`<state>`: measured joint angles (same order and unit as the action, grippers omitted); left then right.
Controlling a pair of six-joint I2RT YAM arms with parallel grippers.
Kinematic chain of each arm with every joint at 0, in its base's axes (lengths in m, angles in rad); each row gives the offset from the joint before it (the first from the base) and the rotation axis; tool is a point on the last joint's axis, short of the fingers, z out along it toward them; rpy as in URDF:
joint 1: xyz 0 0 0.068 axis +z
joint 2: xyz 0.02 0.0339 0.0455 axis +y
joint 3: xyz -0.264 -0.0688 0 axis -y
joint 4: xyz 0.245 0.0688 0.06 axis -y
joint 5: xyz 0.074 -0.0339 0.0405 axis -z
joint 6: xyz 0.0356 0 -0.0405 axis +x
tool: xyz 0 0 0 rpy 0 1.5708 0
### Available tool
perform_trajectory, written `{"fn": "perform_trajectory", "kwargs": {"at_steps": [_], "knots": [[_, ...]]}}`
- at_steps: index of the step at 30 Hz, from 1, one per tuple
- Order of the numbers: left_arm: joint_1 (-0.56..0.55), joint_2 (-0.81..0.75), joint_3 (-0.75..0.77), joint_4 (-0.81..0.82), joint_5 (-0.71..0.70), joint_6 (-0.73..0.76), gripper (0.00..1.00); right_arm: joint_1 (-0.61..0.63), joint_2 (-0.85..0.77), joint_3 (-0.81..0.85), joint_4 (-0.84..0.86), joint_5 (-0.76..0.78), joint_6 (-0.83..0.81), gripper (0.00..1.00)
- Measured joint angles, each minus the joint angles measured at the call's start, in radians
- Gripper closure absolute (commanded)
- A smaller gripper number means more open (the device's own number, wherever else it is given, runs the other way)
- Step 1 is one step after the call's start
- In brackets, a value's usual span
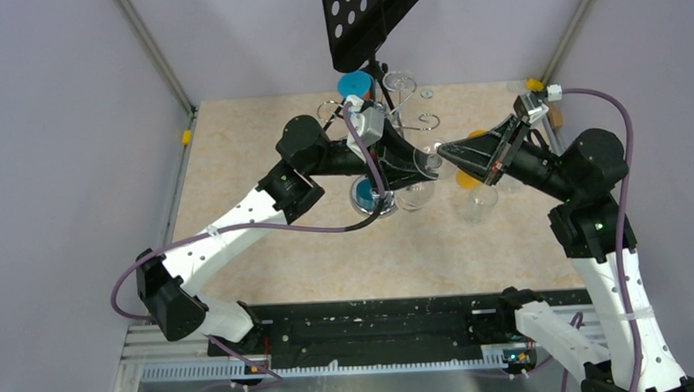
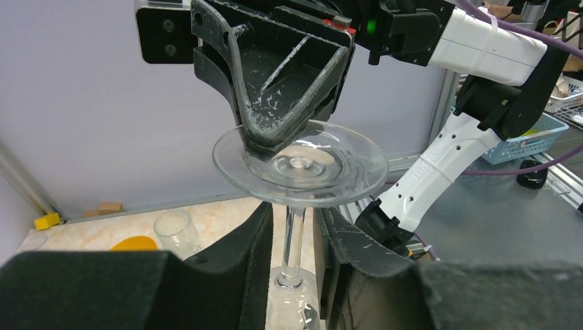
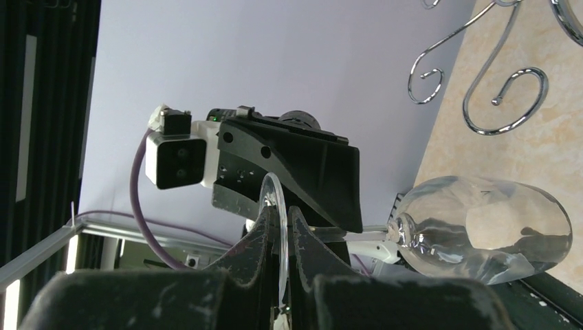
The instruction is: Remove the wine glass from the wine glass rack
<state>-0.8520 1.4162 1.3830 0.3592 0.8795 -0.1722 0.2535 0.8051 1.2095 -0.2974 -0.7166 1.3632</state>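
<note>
Glass [image 3: 481,230] off rack [image 3: 505,96], mid-handover.
Right fingers [image 3: 265,254] pinching foot rim; left fingers [image 2: 254,261] flanking stem [image 2: 292,240], grip unclear; setting down remaining.

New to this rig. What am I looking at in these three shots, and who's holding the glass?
Two robot arms sit side by side at the near edge of a table. One shot looks down from above; the other two come from a camera on each wrist.

The right gripper is shut on the rim of the wine glass foot, pinching it between its fingers. The left gripper has its fingers on either side of the stem, close to it; whether they touch cannot be told.

The glass is off the wine glass rack, the chrome stand with curly arms. Also on the table are another clear glass and an orange disc.
</note>
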Motion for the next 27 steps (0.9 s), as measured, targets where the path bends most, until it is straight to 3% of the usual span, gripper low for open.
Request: {"fn": "perform_trajectory", "kwargs": {"at_steps": [4, 7, 10, 12, 13, 14, 16, 21, 27], "knots": [[-0.001, 0.0, -0.003, -0.004, -0.001, 0.011, 0.79, 0.0, 0.0, -0.008, 0.038, -0.004, 0.021, 1.0], [-0.001, 0.0, -0.003, -0.007, -0.002, 0.017, 1.0, 0.0, 0.0, -0.021, 0.071, -0.005, 0.04, 1.0], [0.001, 0.0, -0.003, -0.009, 0.002, 0.029, 1.0, 0.0, -0.002, -0.043, 0.103, -0.003, 0.076, 0.99], [0.003, 0.0, -0.003, -0.01, -0.002, 0.029, 1.0, 0.0, -0.005, -0.057, 0.124, 0.002, 0.09, 0.71], [0.003, 0.0, -0.003, -0.01, -0.004, 0.028, 1.0, 0.0, -0.007, -0.06, 0.129, 0.008, 0.097, 0.49], [0.003, 0.0, -0.003, -0.01, -0.01, 0.024, 1.0, 0.0, -0.01, -0.066, 0.142, 0.016, 0.096, 0.34], [-0.001, 0.0, -0.003, -0.009, -0.029, 0.013, 1.0, 0.0, -0.024, -0.079, 0.166, 0.037, 0.088, 0.2], [-0.003, 0.0, -0.003, 0.027, -0.134, -0.03, 1.0, 0.0, -0.109, -0.119, 0.201, 0.153, 0.013, 0.17], [-0.012, -0.005, -0.003, 0.14, -0.381, -0.138, 1.0, 0.0, -0.201, -0.144, 0.179, 0.3, -0.068, 0.17]]}}
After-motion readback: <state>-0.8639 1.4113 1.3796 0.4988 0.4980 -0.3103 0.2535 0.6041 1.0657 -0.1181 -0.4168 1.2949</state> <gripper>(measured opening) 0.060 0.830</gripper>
